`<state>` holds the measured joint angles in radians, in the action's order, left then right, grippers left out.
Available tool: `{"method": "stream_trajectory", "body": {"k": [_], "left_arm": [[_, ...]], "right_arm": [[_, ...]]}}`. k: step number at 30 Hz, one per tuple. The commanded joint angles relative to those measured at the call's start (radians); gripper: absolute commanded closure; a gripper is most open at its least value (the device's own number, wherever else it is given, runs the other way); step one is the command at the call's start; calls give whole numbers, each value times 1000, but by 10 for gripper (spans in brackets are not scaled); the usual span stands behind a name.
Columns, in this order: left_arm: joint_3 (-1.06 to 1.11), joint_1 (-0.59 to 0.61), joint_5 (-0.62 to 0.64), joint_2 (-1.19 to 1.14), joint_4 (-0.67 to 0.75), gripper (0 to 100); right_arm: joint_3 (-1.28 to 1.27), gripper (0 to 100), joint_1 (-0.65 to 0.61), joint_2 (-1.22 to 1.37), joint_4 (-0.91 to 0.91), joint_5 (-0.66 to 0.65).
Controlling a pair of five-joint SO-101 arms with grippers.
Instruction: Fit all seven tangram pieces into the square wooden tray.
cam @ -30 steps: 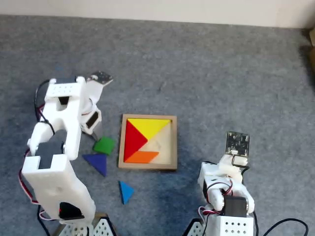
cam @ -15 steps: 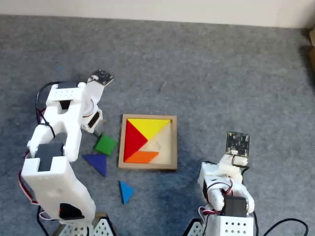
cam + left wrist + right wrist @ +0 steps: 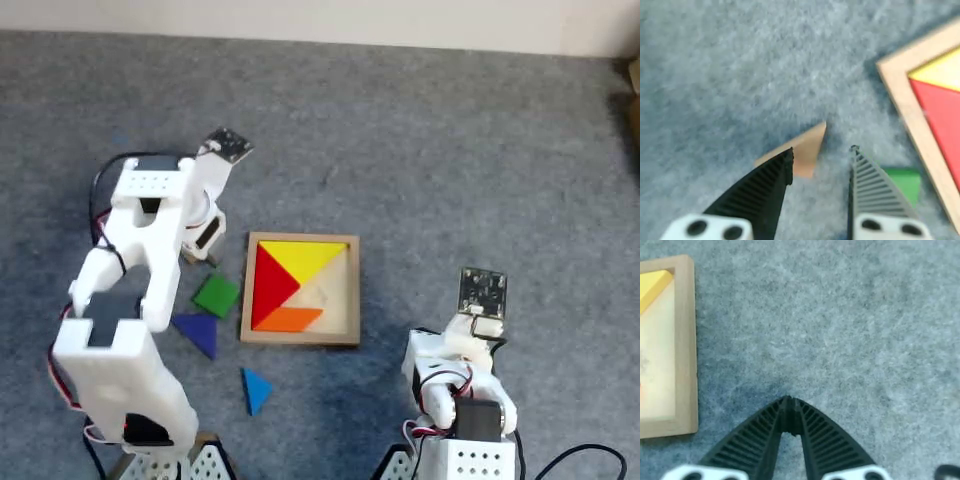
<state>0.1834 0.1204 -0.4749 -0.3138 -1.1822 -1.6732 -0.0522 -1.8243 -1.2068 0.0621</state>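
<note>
From above, the square wooden tray lies on the grey table. It holds a red piece, a yellow piece and an orange piece, and the rest of its floor is bare. A green square, a dark blue triangle and a light blue triangle lie loose on the table beside the tray, on the left arm's side. The left arm leans out over that group. The right arm sits folded, well apart from the loose pieces, probably so as not to crowd them.

At the left wrist, the left hand is released, jaws apart, above a pale triangle. The triangle lies close to one finger rather than centred in the gap, so I judge a pick is being lined up. The green square is just beside the other finger, with the tray's rim close by.

At the right wrist, the right hand is clenched on nothing over bare table, with the tray's rim to one side.
</note>
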Motion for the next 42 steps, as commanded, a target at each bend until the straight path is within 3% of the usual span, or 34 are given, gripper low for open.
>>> {"method": "stream_trajectory", "body": {"k": [1,12,18,26,33,42], "left_arm": [[-87,-2,6,-76,17,821],[-371,22,12,-286,-186,854],[-389,19,75,-277,-190,860],[-440,16,100,-101,-367,790],[-286,16,37,-25,-356,790],[-79,44,35,-28,-75,787]], "right_arm": [[-125,990,13,-13,-8,2],[-125,990,13,-13,-8,2],[-125,990,13,-13,-8,2],[-125,990,44,-13,-8,2],[-125,990,44,-13,-8,2],[-125,990,44,-13,-8,2]]}}
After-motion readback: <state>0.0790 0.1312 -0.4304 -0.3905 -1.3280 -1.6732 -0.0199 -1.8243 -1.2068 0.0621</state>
